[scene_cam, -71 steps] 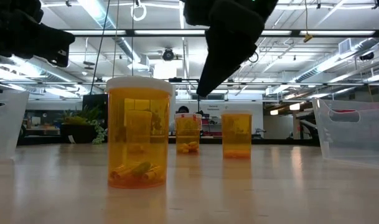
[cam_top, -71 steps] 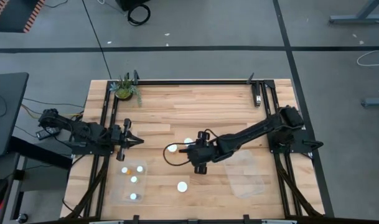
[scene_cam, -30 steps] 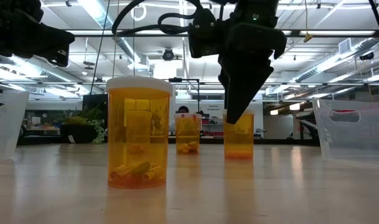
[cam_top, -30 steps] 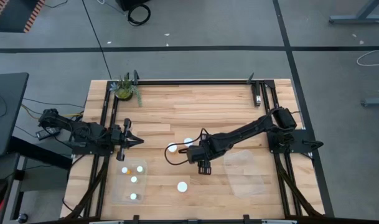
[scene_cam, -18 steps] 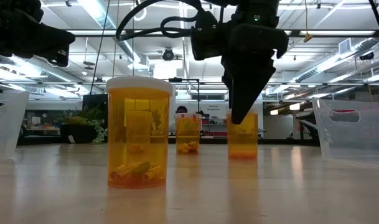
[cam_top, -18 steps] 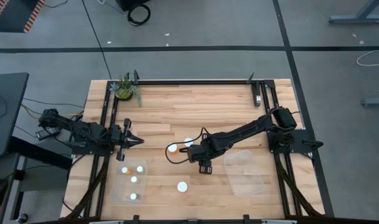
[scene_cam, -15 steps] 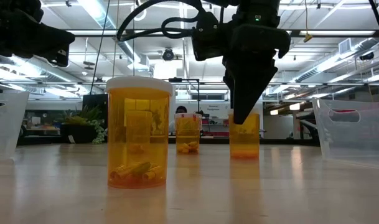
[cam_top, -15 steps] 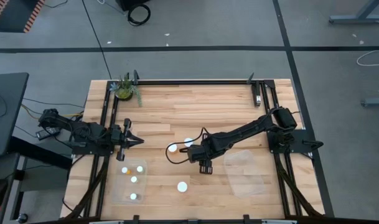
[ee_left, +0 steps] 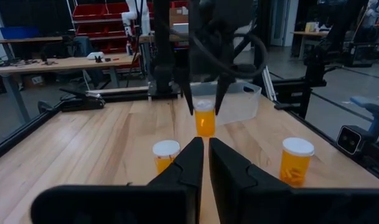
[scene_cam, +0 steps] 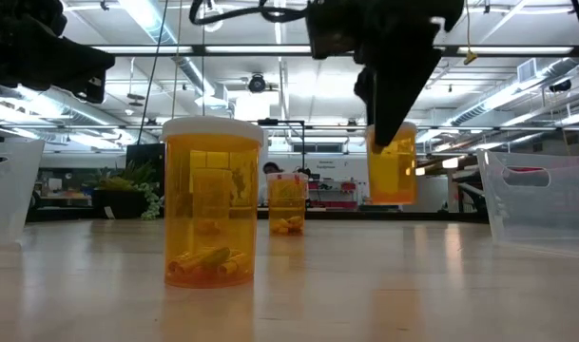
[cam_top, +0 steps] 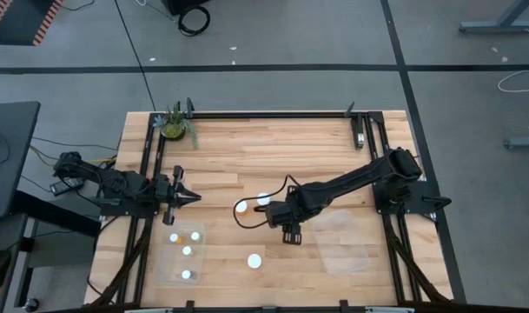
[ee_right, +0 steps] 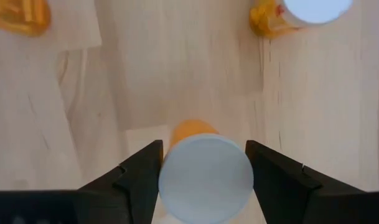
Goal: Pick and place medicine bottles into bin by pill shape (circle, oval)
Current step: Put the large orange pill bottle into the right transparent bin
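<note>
We've got one bottle (scene_cam: 392, 163) in the right gripper (ee_right: 205, 163), fingers clamped on either side of its white cap. Low view shows it clear of the table (cam_top: 273, 148), hanging mid-air; it sits at table centre, about 3 o'clock of two bottles standing on the wood.

Progress, as we judge it: left bin (cam_top: 181, 254) at 7 o'clock of centre holds four caps. Right bin (cam_top: 342, 243) at 4 o'clock looks empty. Three bottles are loose on the table: two near centre (cam_top: 262, 199), (cam_top: 241, 208), one toward the front edge (cam_top: 254, 260). So roughly half sorted; the held one plus three to go.

Left gripper (ee_left: 205, 144) is parked at 9 o'clock, fingers pinched together on nothing.

View differences: the high view gives only white caps, no lift height. The low view shows the lift, plus oblong pills in the near bottle (scene_cam: 212, 201). The right wrist view confirms that the cap is centred between the fingers. We can't read the pill shape in the held bottle from any view.
</note>
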